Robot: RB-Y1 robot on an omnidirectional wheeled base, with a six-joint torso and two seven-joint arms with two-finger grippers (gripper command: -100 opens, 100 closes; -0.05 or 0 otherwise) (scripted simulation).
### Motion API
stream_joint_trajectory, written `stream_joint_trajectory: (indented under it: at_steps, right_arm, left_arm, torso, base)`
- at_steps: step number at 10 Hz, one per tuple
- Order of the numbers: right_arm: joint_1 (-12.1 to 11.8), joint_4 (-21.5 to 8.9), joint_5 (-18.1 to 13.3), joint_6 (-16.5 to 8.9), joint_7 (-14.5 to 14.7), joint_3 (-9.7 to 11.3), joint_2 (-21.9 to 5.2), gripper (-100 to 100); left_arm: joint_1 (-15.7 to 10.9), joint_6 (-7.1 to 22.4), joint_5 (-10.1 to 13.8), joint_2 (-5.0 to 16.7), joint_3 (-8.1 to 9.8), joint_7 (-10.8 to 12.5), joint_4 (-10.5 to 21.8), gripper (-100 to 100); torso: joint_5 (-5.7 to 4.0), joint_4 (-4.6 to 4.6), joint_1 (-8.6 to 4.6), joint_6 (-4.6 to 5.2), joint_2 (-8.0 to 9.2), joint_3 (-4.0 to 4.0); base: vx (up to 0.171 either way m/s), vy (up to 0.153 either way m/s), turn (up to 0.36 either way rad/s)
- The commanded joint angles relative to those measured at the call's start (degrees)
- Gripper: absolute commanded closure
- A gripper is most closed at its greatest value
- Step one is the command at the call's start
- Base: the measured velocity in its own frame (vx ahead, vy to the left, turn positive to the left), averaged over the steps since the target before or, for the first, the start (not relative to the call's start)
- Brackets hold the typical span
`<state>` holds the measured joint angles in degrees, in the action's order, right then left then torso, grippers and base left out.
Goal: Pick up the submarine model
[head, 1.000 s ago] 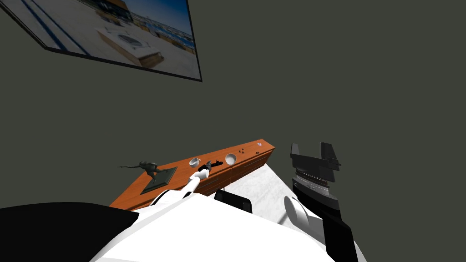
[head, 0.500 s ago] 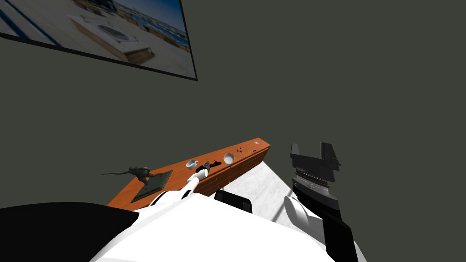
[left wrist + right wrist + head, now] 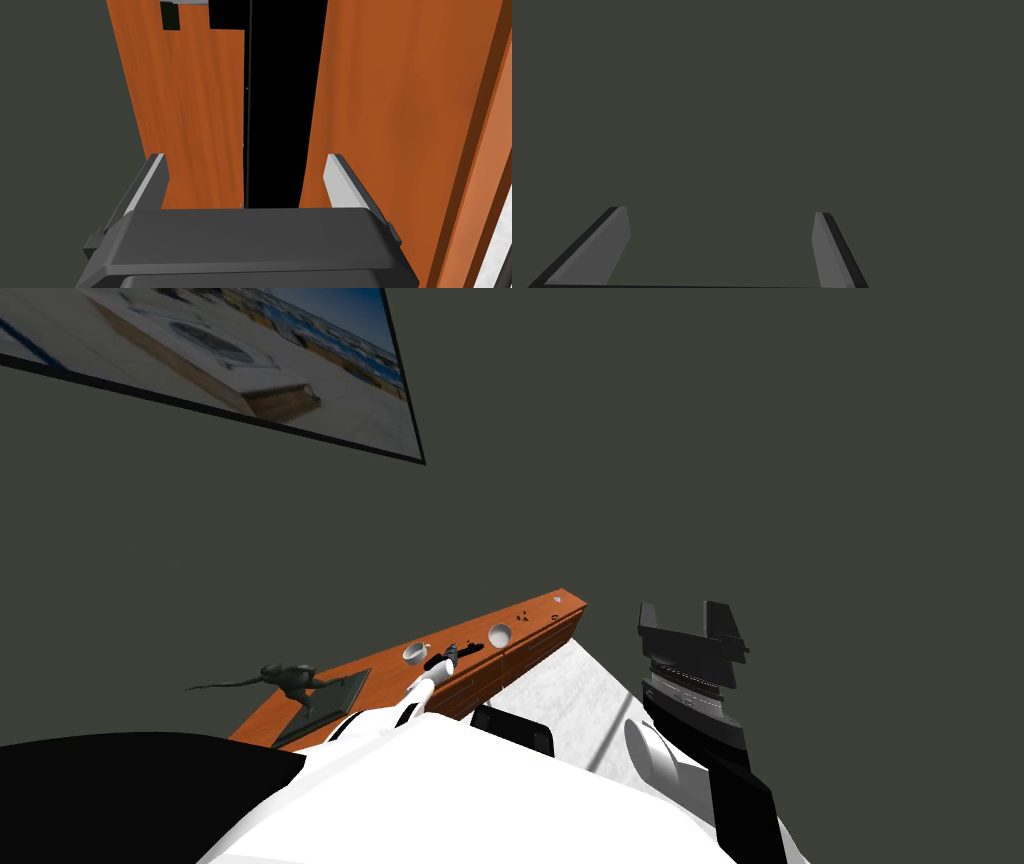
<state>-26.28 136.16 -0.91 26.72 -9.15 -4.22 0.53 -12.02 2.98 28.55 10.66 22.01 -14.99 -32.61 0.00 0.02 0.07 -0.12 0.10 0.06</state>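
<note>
Black submarine model point(image 3: 277, 100) is framed by open left fingers point(image 3: 148, 184); judged light, rigid, slim, best held mid-hull.

Smooth grained orange wood sideboard point(image 3: 410, 100), matt black submarine model point(image 3: 472, 646)

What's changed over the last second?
Mainly my own view: the whole picture slid left, so my head camera turned. The left gripper stays at the submarine on the sideboard, open, gripping nothing. The right gripper stays raised and open; cup, bowl and statue sit as before.
</note>
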Motion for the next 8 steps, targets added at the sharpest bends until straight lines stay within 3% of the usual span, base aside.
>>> stream_joint_trajectory:
  at_steps: [1,3,4,6,7,8]
  right_arm:
    - [0.0,0.0,0.0,0.0,0.0,0.0,0.0,0]
    - [0.0,0.0,0.0,0.0,0.0,0.0,0.0,0]
    - [0.0,0.0,0.0,0.0,0.0,0.0,0.0,0]
    - [0.0,0.0,0.0,0.0,0.0,0.0,0.0,0]
    - [0.0,0.0,0.0,0.0,0.0,0.0,0.0,0]
    - [0.01,0.0,0.0,0.0,0.0,0.01,0.0,0]
  left_arm:
    - [-0.15,-0.78,2.86,-0.06,2.86,-2.86,1.17,-100]
    - [-0.15,-0.78,3.53,-0.06,3.24,-5.24,1.17,-100]
    - [-0.25,-1.41,6.6,-0.12,5.36,-7.0,2.13,-100]
    - [-0.25,-1.41,6.84,-0.12,6.36,-9.7,2.13,-100]
    - [-0.36,-2.03,9.09,-0.19,9.49,-11.93,3.1,-100]
    - [-0.36,-2.03,10.16,-0.19,9.49,-13.66,3.1,-100]
  torso:
    - [0.0,0.0,0.0,0.0,0.0,0.0]
    - [0.0,0.01,0.0,0.01,0.04,0.02]
    - [0.0,0.0,-0.01,0.0,0.0,0.0]
    - [0.0,0.01,0.0,0.0,0.05,0.03]
    - [0.0,0.0,-0.01,-0.01,-0.01,0.0]
    - [0.0,0.01,-0.02,0.05,0.03,0.02]
  base:
    - [-0.026,0.008,-0.236]
    - [-0.023,0.013,-0.074]
    - [-0.032,0.006,-0.285]
    - [-0.021,0.012,-0.057]
    - [-0.029,0.006,-0.244]
    - [-0.03,0.016,-0.153]
